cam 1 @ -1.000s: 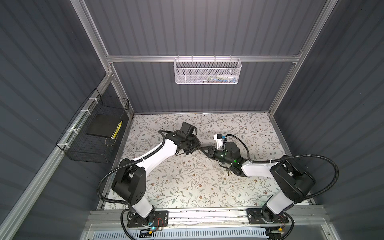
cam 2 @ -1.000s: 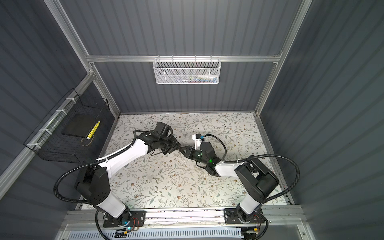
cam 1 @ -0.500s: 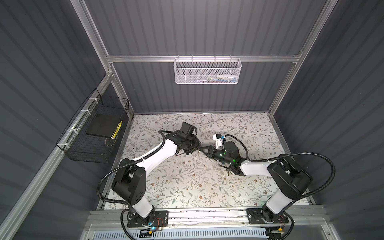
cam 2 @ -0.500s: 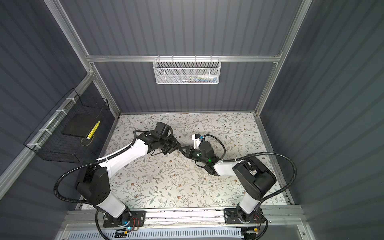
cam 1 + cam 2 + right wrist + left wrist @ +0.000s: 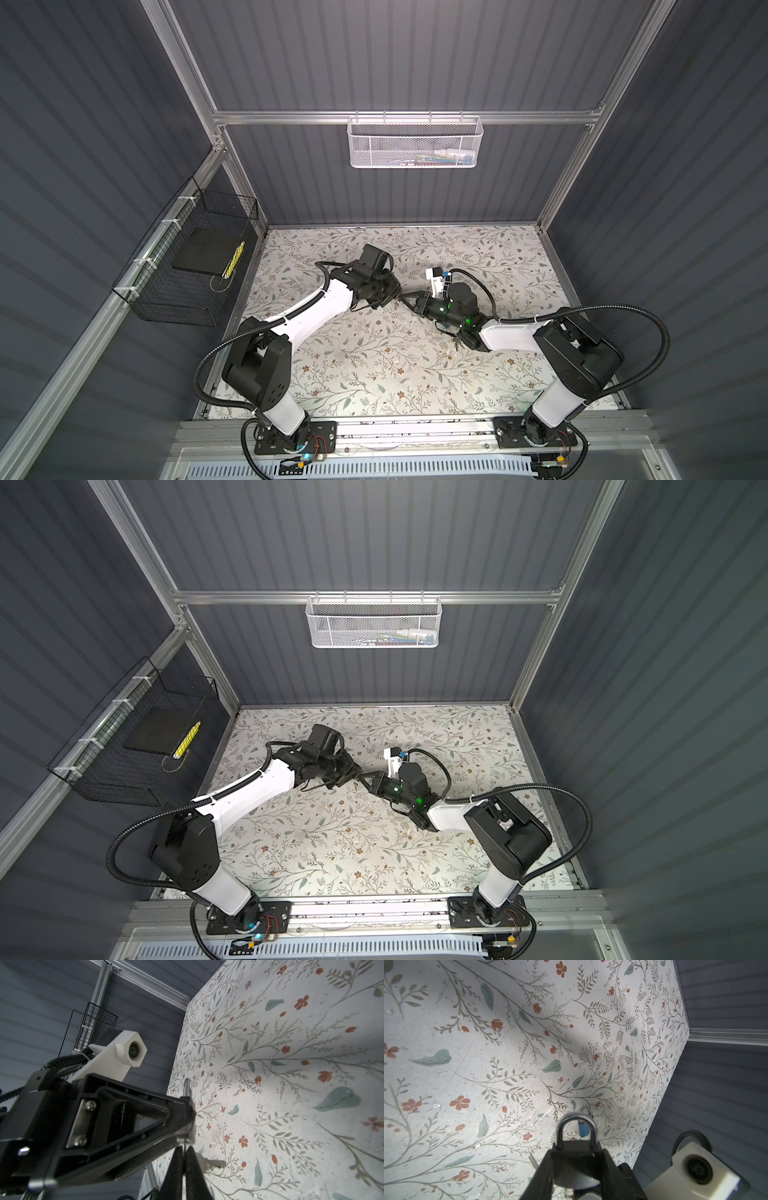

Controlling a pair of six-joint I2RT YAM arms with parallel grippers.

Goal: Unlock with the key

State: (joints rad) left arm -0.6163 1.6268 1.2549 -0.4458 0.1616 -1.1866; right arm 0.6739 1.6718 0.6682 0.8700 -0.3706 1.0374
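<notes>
Padlock (image 5: 576, 1164) in left hand (image 5: 577, 1152); right hand (image 5: 184, 1150) closed

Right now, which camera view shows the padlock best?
The left wrist view: the padlock shows face-on, shackle and body, gripped by the left claw. The right wrist view shows only its thin edge behind that claw; in both top views it is too small to make out.

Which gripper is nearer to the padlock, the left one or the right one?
Left. The left gripper is shut on the body of the padlock. The right gripper is at its end opposite the shackle, shut on what looks like the key.
</notes>
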